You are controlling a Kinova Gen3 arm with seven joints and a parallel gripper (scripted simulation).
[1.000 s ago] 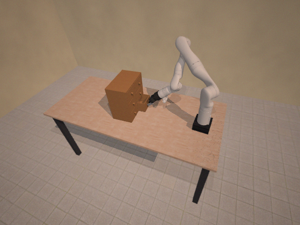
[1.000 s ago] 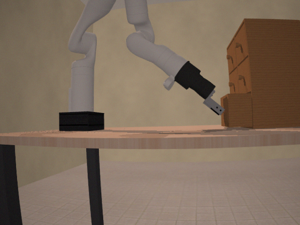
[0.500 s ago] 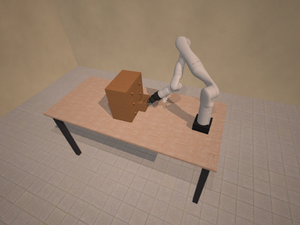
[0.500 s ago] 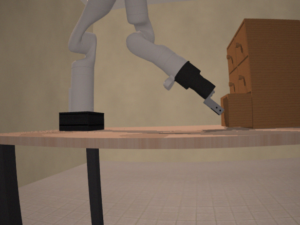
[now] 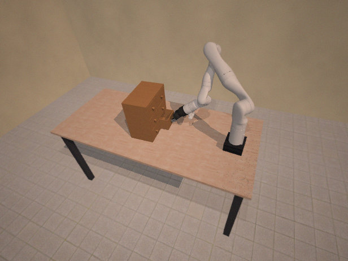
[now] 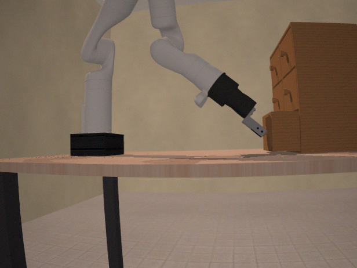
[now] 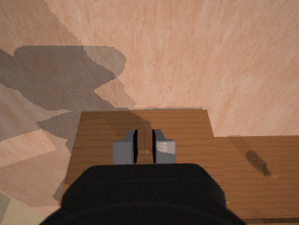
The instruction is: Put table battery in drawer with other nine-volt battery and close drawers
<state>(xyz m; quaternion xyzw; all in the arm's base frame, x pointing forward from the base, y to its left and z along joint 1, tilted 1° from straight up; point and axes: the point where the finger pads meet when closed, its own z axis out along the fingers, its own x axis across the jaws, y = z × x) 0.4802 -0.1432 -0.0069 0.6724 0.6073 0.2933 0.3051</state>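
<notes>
The small brown chest (image 5: 139, 113) (image 6: 324, 87) stands on the table. One of its lower drawers (image 5: 166, 121) (image 6: 282, 130) (image 7: 188, 129) is pulled out a short way. My gripper (image 5: 173, 120) (image 6: 262, 133) (image 7: 145, 141) is at that drawer's front, tilted down toward it. In the wrist view its two grey fingers stand close on either side of the drawer's small knob (image 7: 145, 151), shut on it. The inside of the drawer is hidden. I see no nine-volt battery in any view.
The other drawers look pushed in; a neighbouring drawer's knob (image 7: 259, 163) shows to the right in the wrist view. The arm's black base (image 5: 234, 144) (image 6: 97, 144) stands toward the table's right end. The table's front edge (image 5: 158, 166) is well away from the chest.
</notes>
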